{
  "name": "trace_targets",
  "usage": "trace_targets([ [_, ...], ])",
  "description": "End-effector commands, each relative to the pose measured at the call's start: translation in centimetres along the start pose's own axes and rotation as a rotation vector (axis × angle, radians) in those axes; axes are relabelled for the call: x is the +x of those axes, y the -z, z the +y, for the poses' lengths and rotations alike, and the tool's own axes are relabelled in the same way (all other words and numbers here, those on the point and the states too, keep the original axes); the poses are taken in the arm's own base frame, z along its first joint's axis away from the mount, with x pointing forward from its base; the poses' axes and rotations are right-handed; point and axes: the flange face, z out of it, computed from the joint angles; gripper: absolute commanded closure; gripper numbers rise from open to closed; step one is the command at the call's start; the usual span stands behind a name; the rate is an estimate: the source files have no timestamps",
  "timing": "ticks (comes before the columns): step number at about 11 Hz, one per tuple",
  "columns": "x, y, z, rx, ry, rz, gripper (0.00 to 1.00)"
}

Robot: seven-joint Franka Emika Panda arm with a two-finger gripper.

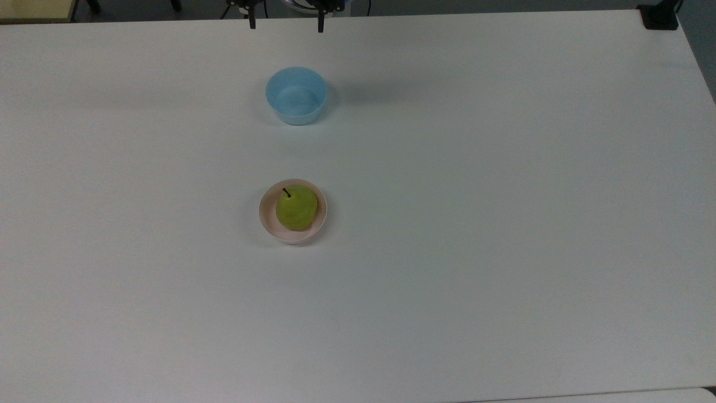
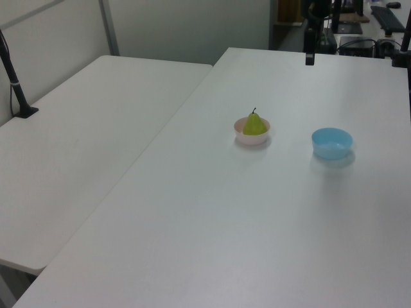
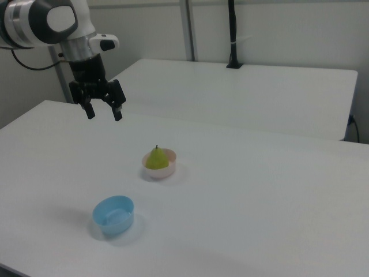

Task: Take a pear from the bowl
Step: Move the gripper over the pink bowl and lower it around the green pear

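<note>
A yellow-green pear (image 1: 297, 207) (image 2: 255, 124) (image 3: 156, 158) with a short dark stem sits upright inside a pale pink bowl (image 1: 265, 215) (image 2: 247, 138) (image 3: 165, 172) near the middle of the white table. My gripper (image 3: 104, 113) (image 1: 286, 26) hangs open high above the table, empty, well up and to the left of the pear in the right view. In the top view its two dark fingertips (image 1: 252, 23) show at the top edge, beyond the blue bowl. One finger (image 2: 309, 48) shows at the top of the left view.
A light blue bowl (image 1: 296, 95) (image 2: 332, 142) (image 3: 113, 215), empty, stands between the pink bowl and the arm's side of the table. A second white table (image 2: 83, 122) (image 3: 242, 98) adjoins, with a black pole (image 3: 232, 34) clamped on it.
</note>
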Motion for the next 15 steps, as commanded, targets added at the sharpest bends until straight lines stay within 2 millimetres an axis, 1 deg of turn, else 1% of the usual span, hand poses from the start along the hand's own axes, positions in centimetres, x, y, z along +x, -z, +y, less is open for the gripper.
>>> trace_targets([
  [1,-0.5,0.3,-0.3,0.019,0.021,-0.014,0.00],
  [6,-0.3,0.0,-0.2,0.019,0.019,-0.009,0.00],
  [8,0.5,-0.3,-0.3,0.017,0.033,0.023,0.00],
  [9,1.3,-0.5,-0.3,0.017,0.033,0.053,0.00],
  [10,2.2,-1.2,-0.3,0.017,0.035,0.070,0.00],
  [12,4.4,-3.3,-0.1,0.014,0.029,0.111,0.00],
  [13,5.5,-4.6,0.0,0.007,0.030,0.124,0.00],
  [15,7.9,-8.0,1.4,0.003,0.059,0.157,0.00],
])
